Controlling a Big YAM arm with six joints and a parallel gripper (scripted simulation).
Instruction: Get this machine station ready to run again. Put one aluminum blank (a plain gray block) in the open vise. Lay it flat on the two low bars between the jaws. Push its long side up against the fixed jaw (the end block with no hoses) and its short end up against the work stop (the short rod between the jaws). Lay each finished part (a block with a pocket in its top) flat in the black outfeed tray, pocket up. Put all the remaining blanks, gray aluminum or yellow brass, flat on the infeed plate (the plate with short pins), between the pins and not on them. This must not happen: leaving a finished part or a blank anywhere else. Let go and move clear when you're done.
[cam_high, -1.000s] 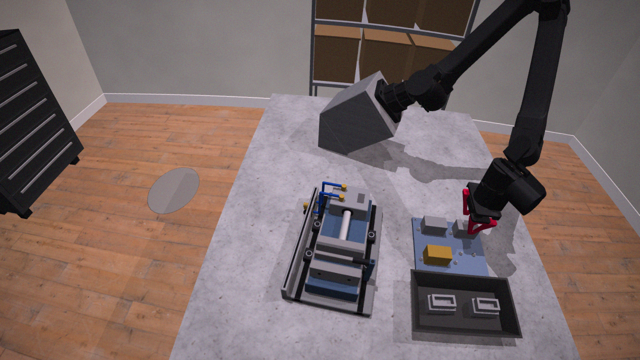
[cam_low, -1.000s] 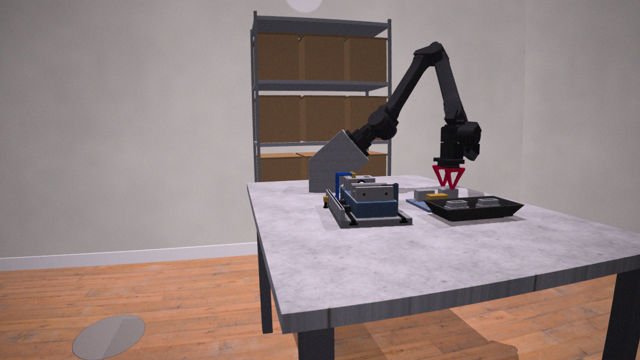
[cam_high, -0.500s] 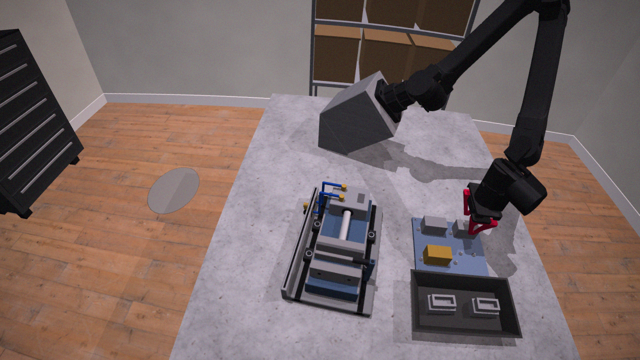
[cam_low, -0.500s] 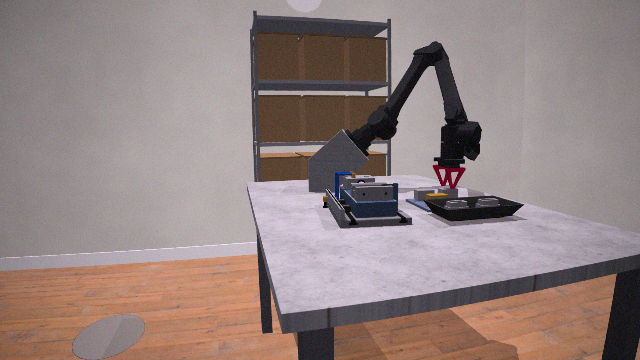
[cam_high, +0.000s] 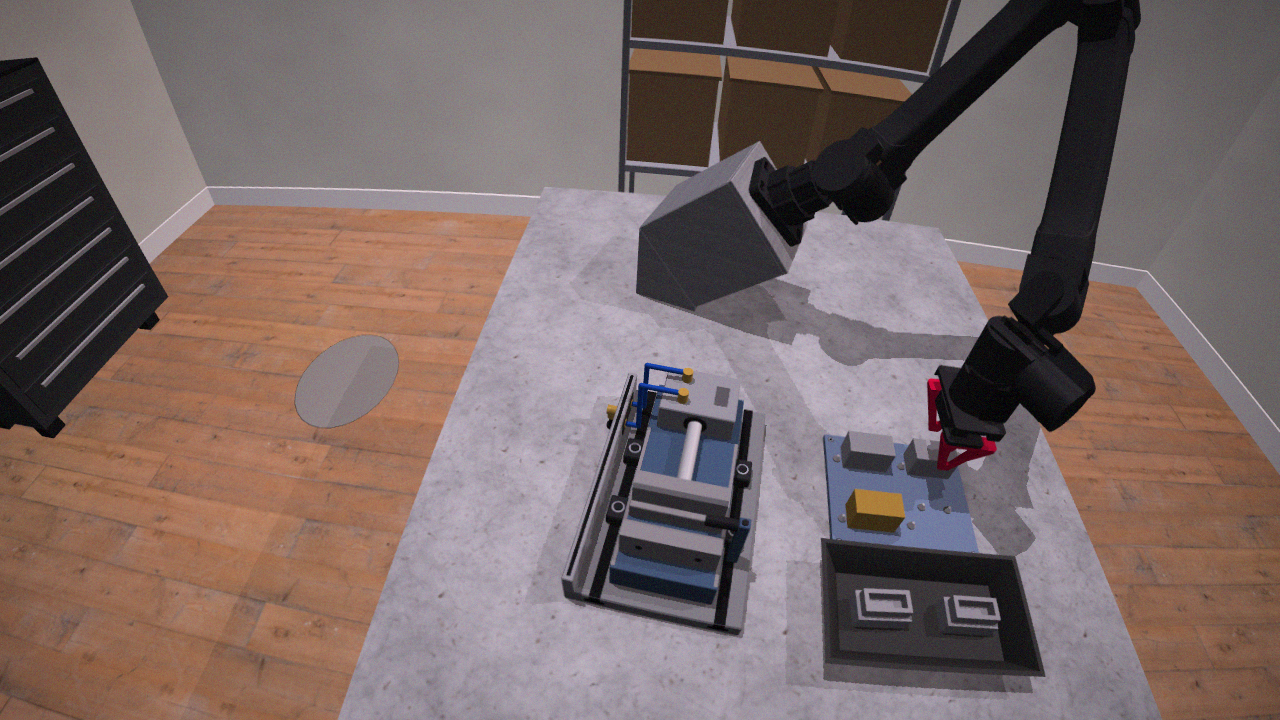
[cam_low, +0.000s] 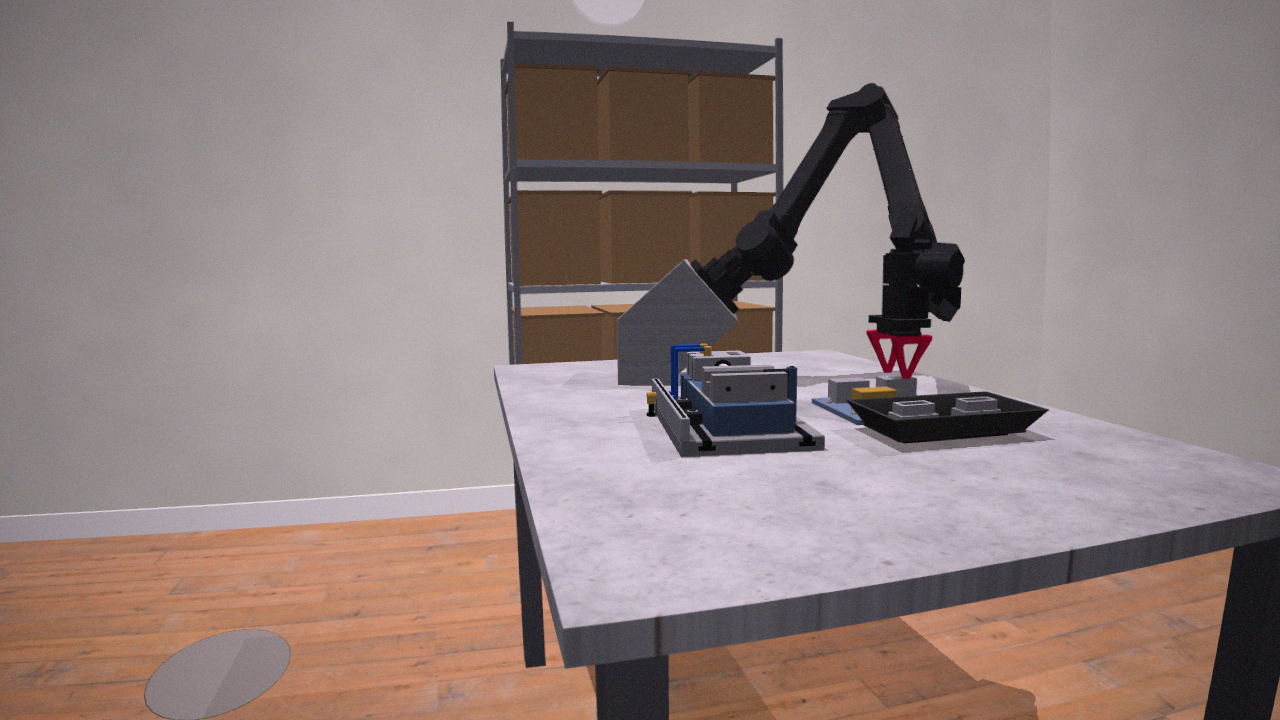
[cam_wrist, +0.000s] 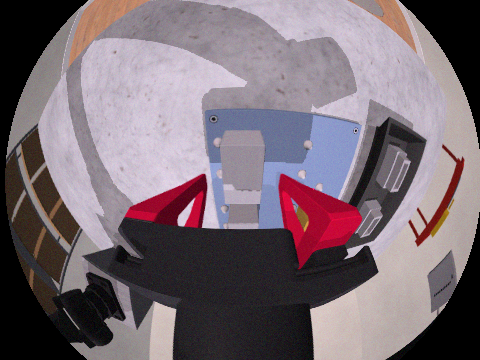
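Note:
My gripper (cam_high: 939, 449) (cam_low: 896, 373) (cam_wrist: 243, 180) is open, its red fingers above and astride the right gray blank (cam_high: 919, 457) (cam_low: 895, 387) (cam_wrist: 242, 165), with nothing gripped. That blank, the left gray blank (cam_high: 867, 451) (cam_low: 848, 390) and a brass blank (cam_high: 875, 510) (cam_low: 874, 393) rest on the blue infeed plate (cam_high: 939, 528) (cam_wrist: 335, 145). Two finished parts (cam_high: 884, 618) (cam_high: 972, 625) lie pocket up in the black outfeed tray (cam_high: 930, 666) (cam_low: 948, 426). In the vise, a light gray strip (cam_high: 666, 516) shows behind the fixed jaw (cam_high: 671, 548) (cam_low: 747, 387), beside the black work stop (cam_high: 721, 522); its seating is hidden.
The vise's hosed jaw and blue hoses (cam_high: 641, 407) (cam_low: 673, 371) stand left of the infeed plate. Short pins (cam_high: 921, 506) (cam_wrist: 308, 145) rise around the blanks. The gray arm mount (cam_high: 707, 232) (cam_low: 671, 335) stands at the back. The tray sits just in front of the plate.

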